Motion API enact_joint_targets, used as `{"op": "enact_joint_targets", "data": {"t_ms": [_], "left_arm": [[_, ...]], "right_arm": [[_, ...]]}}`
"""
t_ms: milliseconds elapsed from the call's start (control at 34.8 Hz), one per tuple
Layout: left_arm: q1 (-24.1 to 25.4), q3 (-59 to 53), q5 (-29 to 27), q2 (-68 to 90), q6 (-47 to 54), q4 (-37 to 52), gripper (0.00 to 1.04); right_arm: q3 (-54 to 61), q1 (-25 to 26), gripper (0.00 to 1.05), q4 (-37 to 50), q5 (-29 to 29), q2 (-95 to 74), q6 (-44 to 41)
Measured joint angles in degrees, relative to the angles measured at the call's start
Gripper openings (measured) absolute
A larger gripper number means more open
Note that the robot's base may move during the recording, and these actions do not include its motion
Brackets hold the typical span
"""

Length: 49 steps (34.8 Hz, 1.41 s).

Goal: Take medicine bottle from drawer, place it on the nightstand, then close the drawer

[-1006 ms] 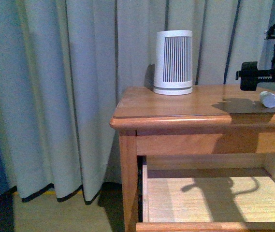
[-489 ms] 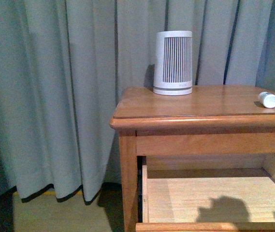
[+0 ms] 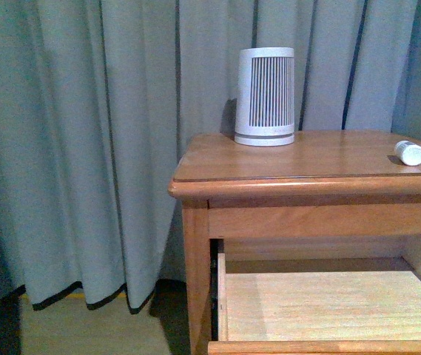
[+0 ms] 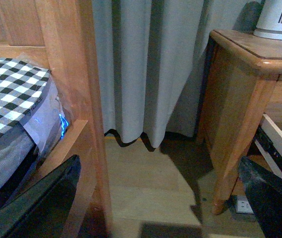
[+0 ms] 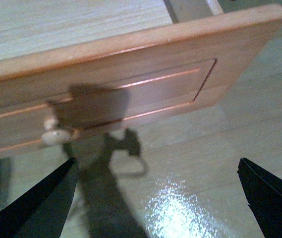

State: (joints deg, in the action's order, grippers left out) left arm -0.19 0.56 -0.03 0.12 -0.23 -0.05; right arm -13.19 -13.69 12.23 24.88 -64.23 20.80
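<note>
Front view shows the curtain (image 3: pixel 84 148) behind the nightstand (image 3: pixel 217 159), whose top carries a slatted white cylinder (image 3: pixel 265 96) at the back and the medicine bottle (image 3: pixel 410 153) lying on its side near the right edge. Below, the drawer (image 3: pixel 321 303) stands pulled out, its pale floor bare. Neither arm appears in this view.

In the right wrist view the right gripper (image 5: pixel 155 198) hangs in front of the drawer panel with its fingers spread wide and nothing between them, the knob (image 5: pixel 56 136) just off to one side. The left gripper (image 4: pixel 160 198) is likewise wide open and empty, low by the bed (image 4: pixel 12 99).

Only closing is left, I judge. A hard or off-centre shove could jolt the cabinet and roll the bottle off, or skew the drawer so it jams.
</note>
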Motion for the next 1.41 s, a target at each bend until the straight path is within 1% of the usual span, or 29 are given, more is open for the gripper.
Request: {"op": "enact_joint_targets", "data": {"t_ms": [57, 86, 201, 345, 431, 575, 805, 949, 1207, 1351, 1408], "left_arm": [[0.0, 0.0, 0.0, 0.0, 0.0, 0.0, 0.98], [0.0, 0.0, 0.0, 0.0, 0.0, 0.0, 0.98], [0.0, 0.0, 0.0, 0.0, 0.0, 0.0, 0.98], [0.0, 0.0, 0.0, 0.0, 0.0, 0.0, 0.98], [0.0, 0.0, 0.0, 0.0, 0.0, 0.0, 0.98], [0.0, 0.0, 0.0, 0.0, 0.0, 0.0, 0.98], [0.0, 0.0, 0.0, 0.0, 0.0, 0.0, 0.98], [0.0, 0.0, 0.0, 0.0, 0.0, 0.0, 0.98], [0.0, 0.0, 0.0, 0.0, 0.0, 0.0, 0.98], [0.0, 0.0, 0.0, 0.0, 0.0, 0.0, 0.98], [0.0, 0.0, 0.0, 0.0, 0.0, 0.0, 0.98]], "right_arm": [[0.0, 0.7, 0.98, 4.9, 0.3, -3.8, -1.4], [-0.3, 1.6, 0.98, 9.9, 0.3, -7.8, -2.8], [-3.7, 4.0, 0.98, 21.4, -0.6, -19.6, -6.5], [-9.6, 6.7, 0.98, 27.3, -1.6, -31.6, -10.3], [-13.3, 8.0, 0.98, 27.9, -1.6, -36.4, -11.1], [-22.9, 10.8, 0.98, 29.4, -0.4, -45.2, -14.1], [-39.0, 13.8, 0.98, 29.8, -1.0, -54.6, -19.0], [-43.6, 14.6, 0.98, 29.6, -1.7, -57.1, -21.8], [-43.5, 14.7, 0.98, 28.9, -2.3, -57.2, -21.4], [-39.8, 14.4, 0.98, 25.2, -2.4, -53.5, -17.5], [-36.2, 13.9, 0.98, 22.0, -2.9, -49.2, -14.2]]}}
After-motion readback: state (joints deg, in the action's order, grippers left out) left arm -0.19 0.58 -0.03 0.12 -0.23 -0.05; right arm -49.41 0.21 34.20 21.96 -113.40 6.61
